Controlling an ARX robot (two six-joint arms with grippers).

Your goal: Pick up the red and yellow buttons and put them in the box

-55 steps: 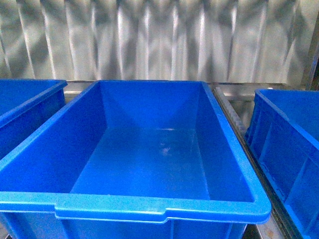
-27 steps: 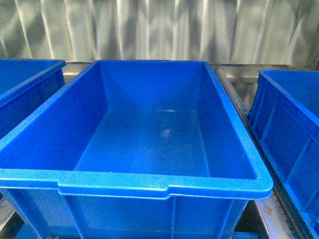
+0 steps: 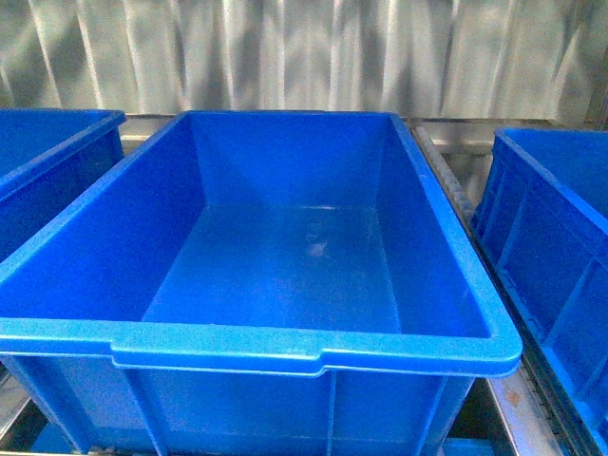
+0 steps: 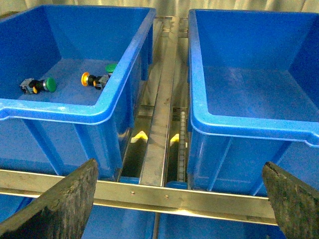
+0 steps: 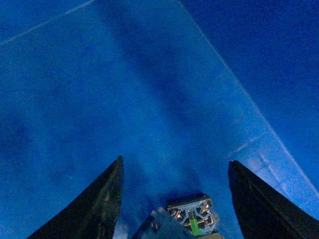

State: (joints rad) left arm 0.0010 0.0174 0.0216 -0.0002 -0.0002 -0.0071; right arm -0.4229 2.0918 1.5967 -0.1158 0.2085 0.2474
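Note:
An empty blue box [image 3: 313,356] fills the middle of the front view, where neither arm shows. In the left wrist view a second blue bin [image 4: 65,109] holds a yellow button [image 4: 85,78] lying between two green-capped ones [image 4: 49,84] [image 4: 110,68]. No red button shows. My left gripper [image 4: 179,167] hangs open over the metal rail in front of the two bins, holding nothing. My right gripper [image 5: 175,162] is open low inside a blue bin, with the contact end of a button [image 5: 192,215] lying between its fingers; that button's cap is hidden.
Further blue bins stand to the left [image 3: 47,152] and right [image 3: 551,218] of the middle box. A metal rack with roller tracks [image 4: 162,124] runs between the bins. Corrugated metal wall [image 3: 304,47] stands behind.
The front view has shifted: the middle box now sits a little closer and is seen from higher up. Most of that shift came in the first half second.

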